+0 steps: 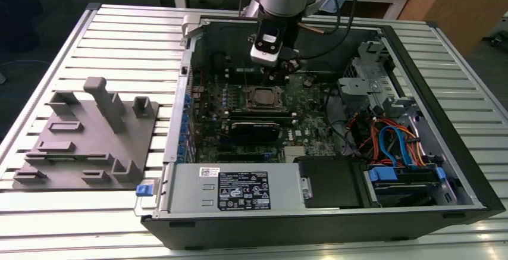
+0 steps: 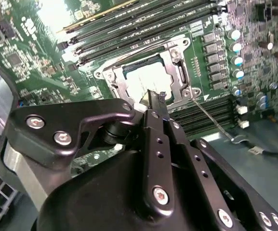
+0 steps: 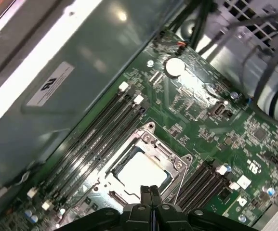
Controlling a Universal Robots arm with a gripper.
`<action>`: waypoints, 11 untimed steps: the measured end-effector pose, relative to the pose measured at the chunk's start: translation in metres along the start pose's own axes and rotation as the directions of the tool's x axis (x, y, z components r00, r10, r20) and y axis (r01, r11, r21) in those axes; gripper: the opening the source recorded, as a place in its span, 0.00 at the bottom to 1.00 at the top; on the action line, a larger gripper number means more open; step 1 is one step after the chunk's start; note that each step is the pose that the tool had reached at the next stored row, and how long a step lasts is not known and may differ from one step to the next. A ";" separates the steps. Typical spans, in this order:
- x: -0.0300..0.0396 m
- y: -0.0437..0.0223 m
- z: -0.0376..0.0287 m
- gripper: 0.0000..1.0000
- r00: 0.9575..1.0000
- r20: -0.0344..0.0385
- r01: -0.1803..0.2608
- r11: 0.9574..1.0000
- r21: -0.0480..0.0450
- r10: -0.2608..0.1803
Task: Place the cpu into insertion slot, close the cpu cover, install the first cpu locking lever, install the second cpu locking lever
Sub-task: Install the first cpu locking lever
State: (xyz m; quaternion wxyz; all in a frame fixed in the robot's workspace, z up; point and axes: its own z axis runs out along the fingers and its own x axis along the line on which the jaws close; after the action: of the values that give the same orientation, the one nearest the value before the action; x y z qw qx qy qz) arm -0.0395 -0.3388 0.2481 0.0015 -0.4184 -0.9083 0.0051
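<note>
The arm hangs over the open computer case (image 1: 317, 236), which sits on the slatted counter (image 1: 119, 40). The claw (image 1: 284, 66) is up near the case's far wall, just above the green motherboard (image 1: 311, 130).

Both wrist views give a good look at the cpu (image 2: 143, 83). It's a flat square chip with a pale silver-grey top that catches the light almost white. It lies seated in the insertion slot (image 3: 121, 158), roughly mid-board towards the far edge. The slot sits between 2 banks of long black memory slots (image 3: 95, 139).

The cpu cover (image 3: 164, 153) looks to be down flat over it. It's a thin silvery frame with screws at its corners, and the chip's top shows through its square window.

In the second wrist view, a thin metal lever (image 2: 211, 120) runs out at an angle from the socket's corner across the neighbouring memory bank.

The claw's 2 black fingers (image 3: 146, 193) are pressed together, tip to tip, with nothing between them. They are poised just over the far side of the cover. I can't tell whether they actually touch it.

A grey fixture plate (image 1: 87, 147) lies beside the case, towards the counter's edge on the exterior view's left.
</note>
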 end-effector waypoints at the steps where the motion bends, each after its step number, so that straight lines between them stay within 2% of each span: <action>1: 0.0000 0.0000 0.0000 0.11 1.000 0.000 0.016 1.000 0.000 -0.016; 6: 0.0000 0.0000 0.0000 0.11 0.997 0.001 0.083 0.997 0.000 -0.083; 11: 0.0000 0.0000 0.0000 0.11 0.990 0.001 0.138 0.990 0.000 -0.138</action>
State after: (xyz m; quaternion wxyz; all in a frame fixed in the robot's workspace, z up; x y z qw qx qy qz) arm -0.0395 -0.3388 0.2481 0.0012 -0.3547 -0.9350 0.0052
